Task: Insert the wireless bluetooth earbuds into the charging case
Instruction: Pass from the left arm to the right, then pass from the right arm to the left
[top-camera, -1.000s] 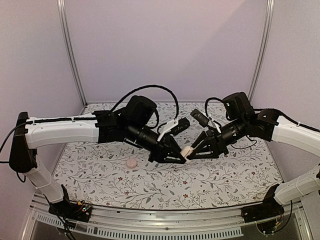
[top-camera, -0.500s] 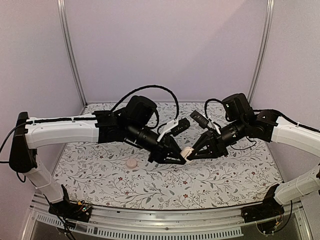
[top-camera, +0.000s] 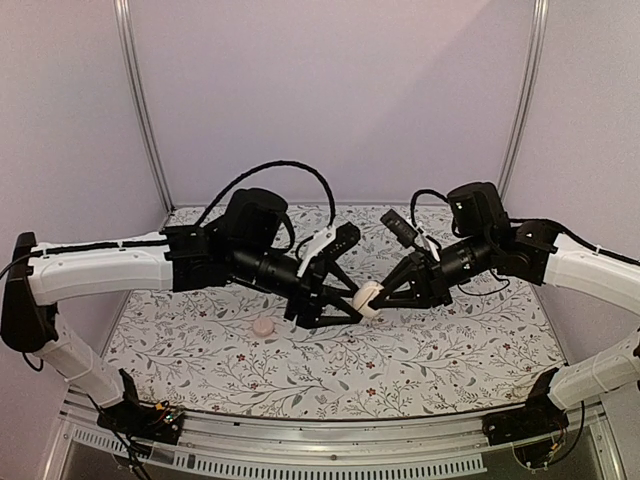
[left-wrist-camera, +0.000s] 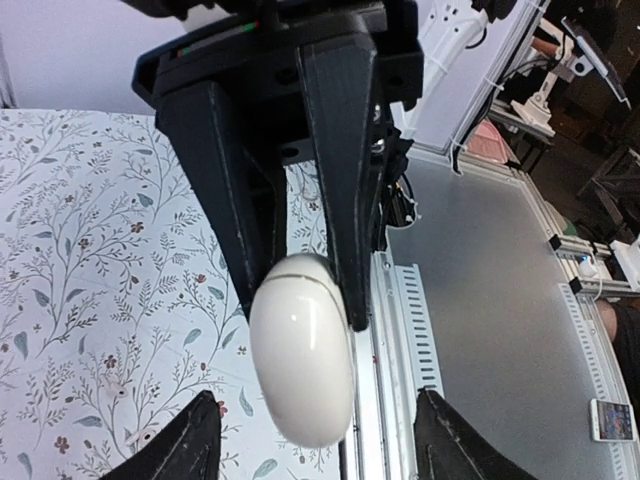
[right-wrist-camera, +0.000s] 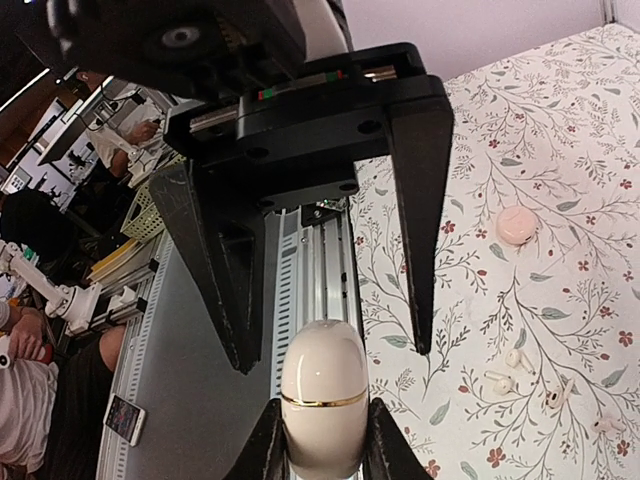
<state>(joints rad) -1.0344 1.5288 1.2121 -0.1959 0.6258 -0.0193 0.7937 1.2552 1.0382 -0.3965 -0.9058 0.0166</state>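
The cream charging case (right-wrist-camera: 322, 398) hangs in the air above the bench (top-camera: 450, 360), its lid shut along the seam. The right end effector (left-wrist-camera: 305, 298) is clamped on one end of it and nothing else supports it. The left end effector (right-wrist-camera: 330, 350) sits at the case's free end with its jaws apart, one finger on either side and no contact visible.

The shell looks smooth and rounded, so a pinch at one end is probably a weak hold. A nudge from the left fingers, or an off-centre closing, could swivel the case or squeeze it out, dropping it to the bench. A grip placed across the seam would likely keep the lid from opening.

Farther off, well to the left of the case and down on the bench, lies the round pink disc, out of reach of either end effector.

Count: one case, one pink disc, two end effectors. A few small white shapes (right-wrist-camera: 512, 357) lie nearer the case than the disc; they stand out plainly against the print.
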